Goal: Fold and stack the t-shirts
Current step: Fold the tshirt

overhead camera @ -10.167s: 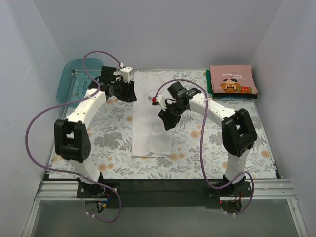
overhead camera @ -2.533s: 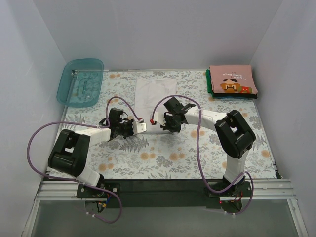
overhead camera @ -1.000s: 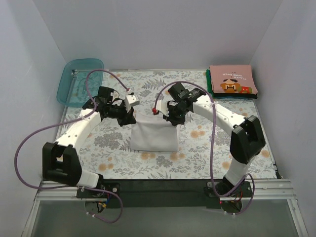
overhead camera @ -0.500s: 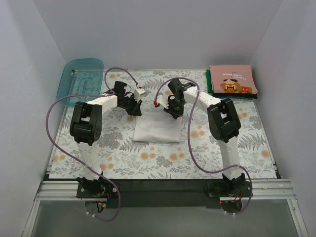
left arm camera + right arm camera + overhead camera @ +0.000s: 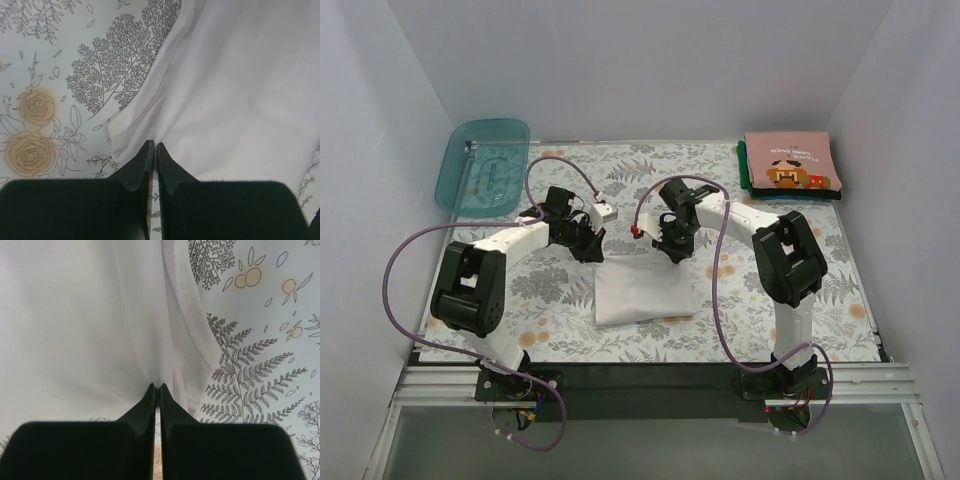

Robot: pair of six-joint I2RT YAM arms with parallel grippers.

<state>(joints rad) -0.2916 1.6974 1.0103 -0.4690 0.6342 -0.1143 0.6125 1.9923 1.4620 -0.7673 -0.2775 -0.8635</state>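
Note:
The white t-shirt point(image 5: 645, 288) lies folded in a rough rectangle in the middle of the floral cloth. My left gripper point(image 5: 592, 250) is shut on its far left corner; the left wrist view shows the fingers pinching white cloth point(image 5: 225, 90) at the tips point(image 5: 153, 145). My right gripper point(image 5: 677, 250) is shut on its far right corner; the right wrist view shows white cloth point(image 5: 75, 315) pinched at the tips point(image 5: 157, 386). The salmon-pink t-shirt with the moustached face point(image 5: 790, 163) lies folded on a dark green t-shirt point(image 5: 744, 172) at the back right.
A translucent teal tray point(image 5: 483, 164) sits at the back left. White walls close in the table on three sides. The floral tablecloth point(image 5: 800, 290) covers the work area; a black strip runs along the near edge.
Over ten seconds the long white t-shirt was folded in half. In the last half second both grippers drew its far edge nearer, and the shirt now lies slightly askew and closer to the arms.

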